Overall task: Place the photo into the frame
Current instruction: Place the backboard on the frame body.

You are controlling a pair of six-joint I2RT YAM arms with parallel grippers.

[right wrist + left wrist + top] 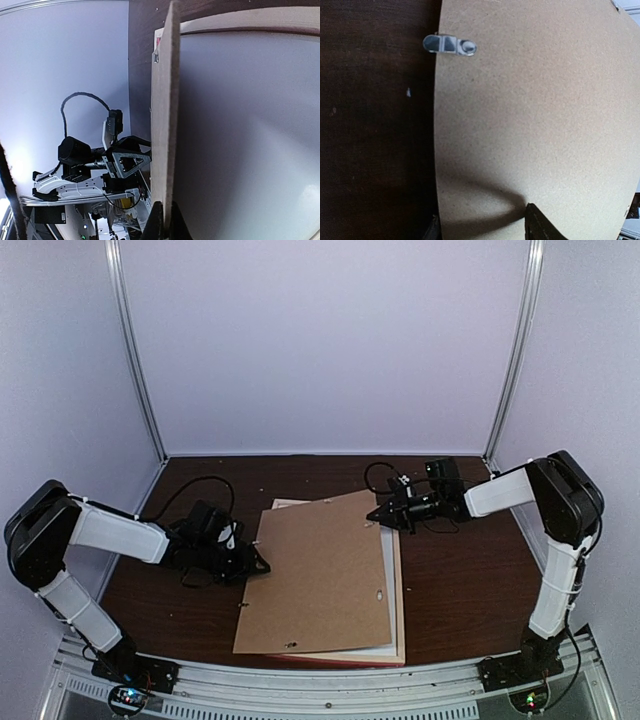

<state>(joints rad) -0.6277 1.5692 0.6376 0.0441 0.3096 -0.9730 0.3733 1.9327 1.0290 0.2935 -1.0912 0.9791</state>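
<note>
The plain brown backing board (320, 570) lies tilted over the frame (340, 661), whose pink moulding shows along the near edge. A white sheet (392, 570) shows under the board's right side. My right gripper (380, 515) is shut on the board's far right corner; in the right wrist view its jaws (165, 222) pinch the board (164, 100) seen edge-on. My left gripper (258, 565) is at the board's left edge, open (480, 222), with one finger (540, 225) over the board (535, 110) and the other beside its edge. The photo is hidden.
A metal turn clip (450, 45) sticks out from the board's left edge. A black cable on the left arm arches above the dark table. Enclosure walls and posts (140, 360) stand close on three sides. The left arm (90, 165) shows in the right wrist view.
</note>
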